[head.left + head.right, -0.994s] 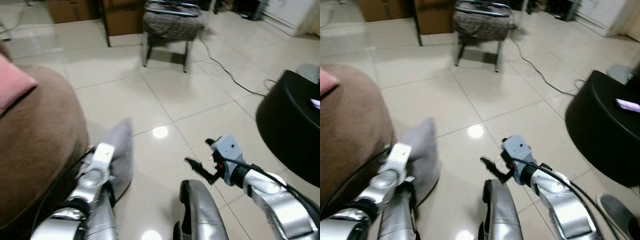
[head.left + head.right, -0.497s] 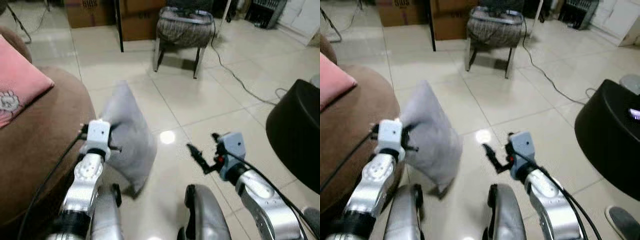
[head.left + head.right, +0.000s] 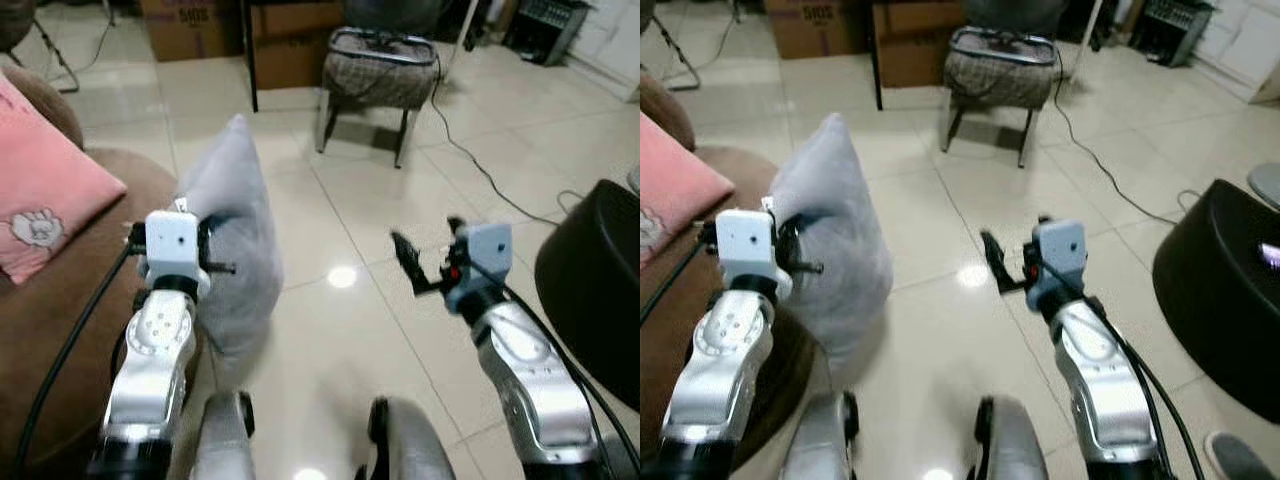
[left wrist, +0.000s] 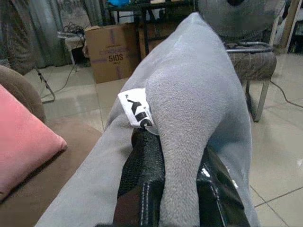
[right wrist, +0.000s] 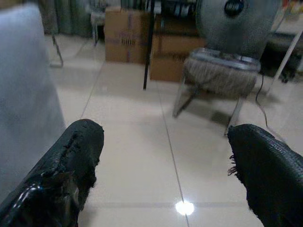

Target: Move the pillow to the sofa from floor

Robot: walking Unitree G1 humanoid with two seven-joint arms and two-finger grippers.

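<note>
Left tool (image 4: 177,189) pinches the grey pillow (image 3: 235,230); right tool (image 5: 165,175) spread wide, holding nothing

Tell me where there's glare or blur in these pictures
Left eye view: a bright lamp reflection on the glossy floor tiles. Right wrist view: the same kind of glint low on the floor, with the near black fingers sharp and the room behind blurred. Left wrist view: the grey pillow is sharp, the boxes behind slightly soft.
</note>
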